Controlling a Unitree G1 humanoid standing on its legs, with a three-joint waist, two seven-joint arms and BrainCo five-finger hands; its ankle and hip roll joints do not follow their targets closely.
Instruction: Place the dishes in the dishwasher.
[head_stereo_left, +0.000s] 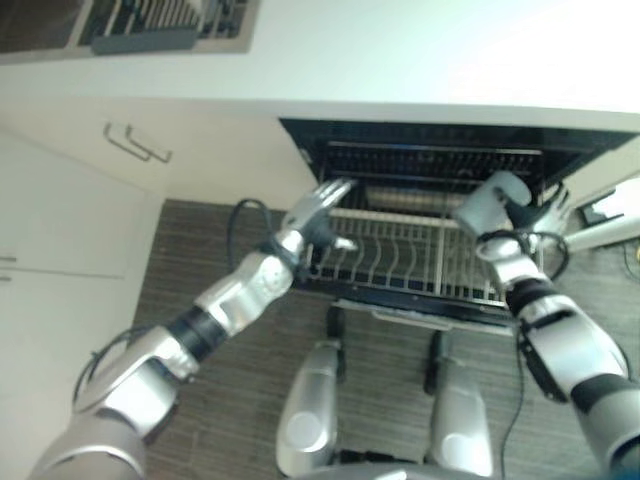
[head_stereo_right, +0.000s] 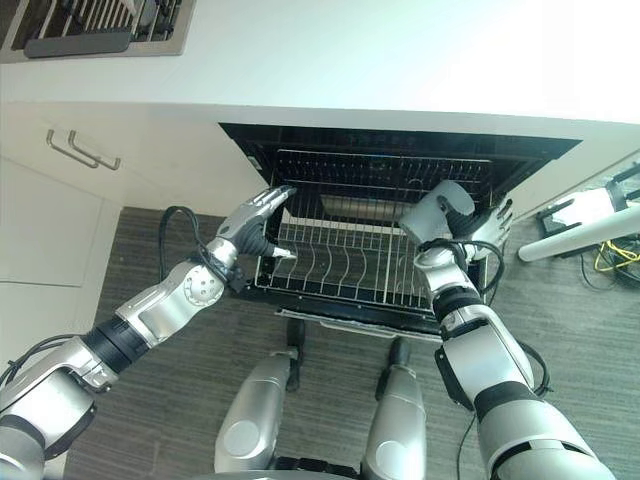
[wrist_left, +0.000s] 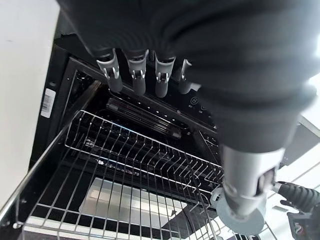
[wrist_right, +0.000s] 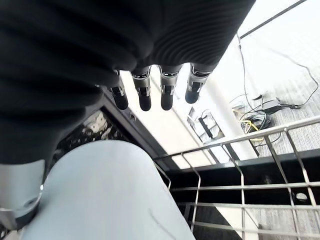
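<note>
Dishwasher (head_stereo_right: 400, 170) stands open under the white bench (head_stereo_right: 350, 60), its wire rack (head_stereo_right: 350, 270) pulled out; the right hand (head_stereo_right: 490, 230) is open beside a pale grey cup (head_stereo_right: 436, 212) above the rack's right end, thumb against its side; the left hand (head_stereo_right: 255, 222) hovers over the rack's left edge, fingers straight, holding nothing.

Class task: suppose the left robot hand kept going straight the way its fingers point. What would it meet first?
Probably the dishwasher opening's upper inside, above the wire rack. The left robot hand has straight fingers aimed inward; depth is unclear.
</note>
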